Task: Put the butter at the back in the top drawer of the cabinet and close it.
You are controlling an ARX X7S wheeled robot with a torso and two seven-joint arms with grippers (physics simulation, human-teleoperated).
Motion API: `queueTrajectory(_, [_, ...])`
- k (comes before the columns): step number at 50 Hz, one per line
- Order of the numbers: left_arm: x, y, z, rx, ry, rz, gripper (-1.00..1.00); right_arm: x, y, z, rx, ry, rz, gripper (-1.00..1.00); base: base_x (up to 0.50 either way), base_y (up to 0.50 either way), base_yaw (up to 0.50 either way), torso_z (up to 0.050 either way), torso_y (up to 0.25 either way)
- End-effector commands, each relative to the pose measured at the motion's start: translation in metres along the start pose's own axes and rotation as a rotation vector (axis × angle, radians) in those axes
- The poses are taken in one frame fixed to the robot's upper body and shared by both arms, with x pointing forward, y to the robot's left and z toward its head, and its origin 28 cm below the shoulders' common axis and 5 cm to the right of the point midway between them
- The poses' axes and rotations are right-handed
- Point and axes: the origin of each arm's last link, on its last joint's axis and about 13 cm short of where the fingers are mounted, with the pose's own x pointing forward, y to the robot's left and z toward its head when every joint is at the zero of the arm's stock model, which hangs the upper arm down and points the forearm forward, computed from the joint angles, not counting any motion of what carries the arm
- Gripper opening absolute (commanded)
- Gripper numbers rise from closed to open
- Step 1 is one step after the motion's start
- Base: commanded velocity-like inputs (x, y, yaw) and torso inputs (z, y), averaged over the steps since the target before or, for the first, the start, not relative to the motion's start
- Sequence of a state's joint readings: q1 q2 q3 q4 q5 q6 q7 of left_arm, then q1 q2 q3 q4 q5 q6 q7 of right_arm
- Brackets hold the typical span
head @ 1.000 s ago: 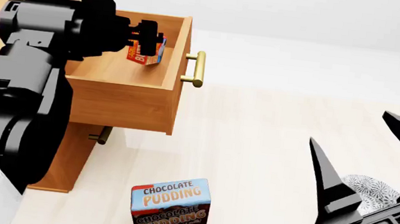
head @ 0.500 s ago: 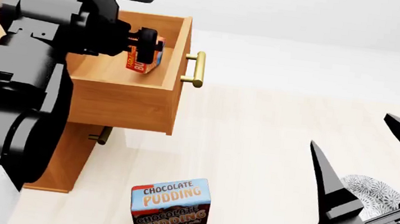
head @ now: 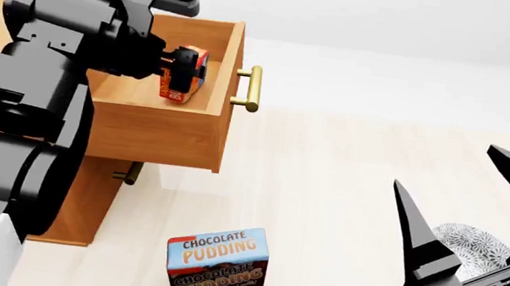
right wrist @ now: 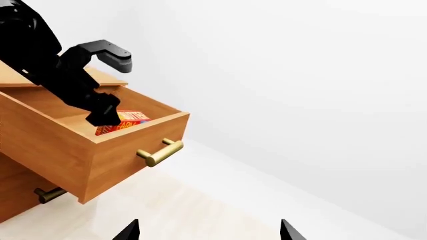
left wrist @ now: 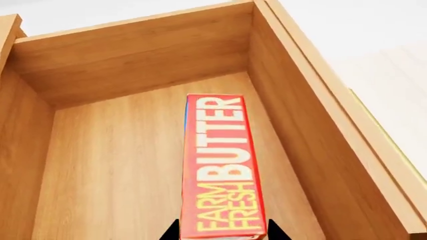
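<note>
Your left claw (head: 179, 69) pinches the butter (left wrist: 222, 170) on edge inside the top drawer (head: 176, 123); let go carelessly and it topples beneath the claw, jamming closure.

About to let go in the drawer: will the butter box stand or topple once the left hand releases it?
The butter is a narrow box held on edge by the left hand inside the top drawer, so it may well tip onto a broad face. Flat sides mean it probably won't roll. It looks rigid, likely a light carton, so shutting the drawer could slide it.
</note>
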State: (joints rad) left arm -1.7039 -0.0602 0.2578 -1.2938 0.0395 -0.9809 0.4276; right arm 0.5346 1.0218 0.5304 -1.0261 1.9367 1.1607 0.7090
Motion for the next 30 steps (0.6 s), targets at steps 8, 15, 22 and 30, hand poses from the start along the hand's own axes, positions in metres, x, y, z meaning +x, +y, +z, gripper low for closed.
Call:
queueTrajectory(8, [0.008,-0.01,-0.007,-0.069,0.018,-0.109,1.0,0.0,0.0,-0.001,0.006,0.002,0.006,1.0,0.0,0.0,0.0,0.0,0.0])
queueTrajectory(15, [0.007,-0.011,-0.005,-0.065,0.013,-0.113,1.0,-0.001,-0.001,-0.001,0.006,0.002,0.004,1.0,0.0,0.0,0.0,0.0,0.0])
queueTrajectory(22, [0.004,-0.01,-0.001,-0.062,0.0,-0.108,1.0,-0.002,0.0,-0.001,0.006,0.001,0.003,1.0,0.0,0.0,0.0,0.0,0.0])
queueTrajectory(30, [-0.006,-0.007,0.009,-0.06,-0.04,-0.06,1.0,-0.005,0.0,0.001,0.002,-0.001,0.002,1.0,0.0,0.0,0.0,0.0,0.0])
